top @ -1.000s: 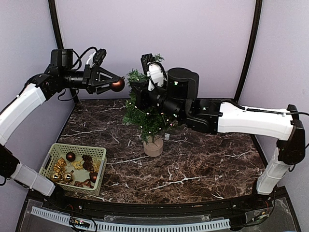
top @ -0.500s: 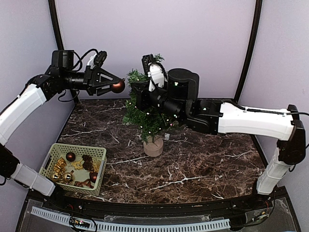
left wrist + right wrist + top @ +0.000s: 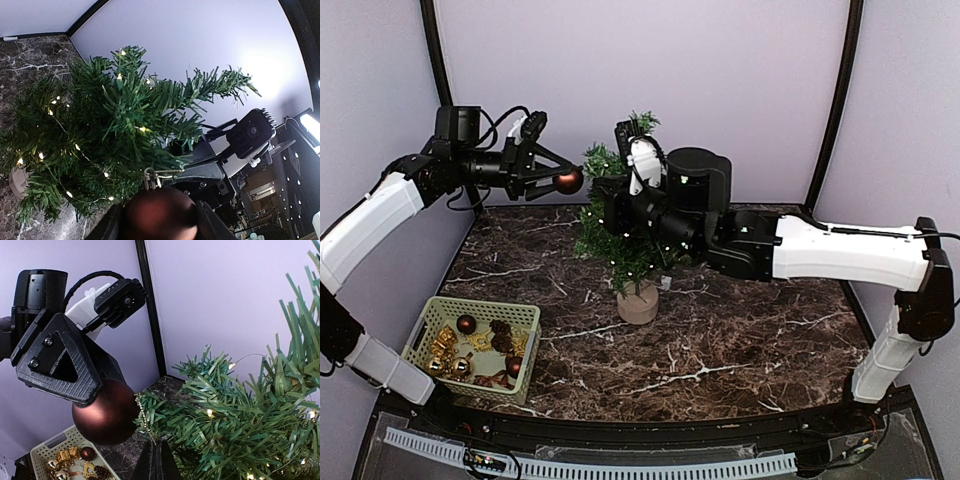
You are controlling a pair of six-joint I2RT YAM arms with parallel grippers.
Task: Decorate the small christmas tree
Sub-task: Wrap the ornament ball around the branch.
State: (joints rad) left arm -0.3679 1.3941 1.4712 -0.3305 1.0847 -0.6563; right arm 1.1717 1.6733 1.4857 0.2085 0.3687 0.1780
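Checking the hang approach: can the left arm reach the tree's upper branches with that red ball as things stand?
Probably yes. The left gripper holds the red ball at the upper branch tips of the small christmas tree, nothing between. The right gripper, shut, sits right by the ball, at its gold string.

The black left claw [image 3: 560, 180] grips a matte maroon bauble [image 3: 106, 411]. Just past its tips, the tree [image 3: 620, 240] is dark green, dotted with warm-white lights. Well below the claw, the table [image 3: 750, 340] is dark brown marble veined white. The basket [image 3: 485, 302] is pale green, and its ornaments [image 3: 445, 348] are gold and maroon.
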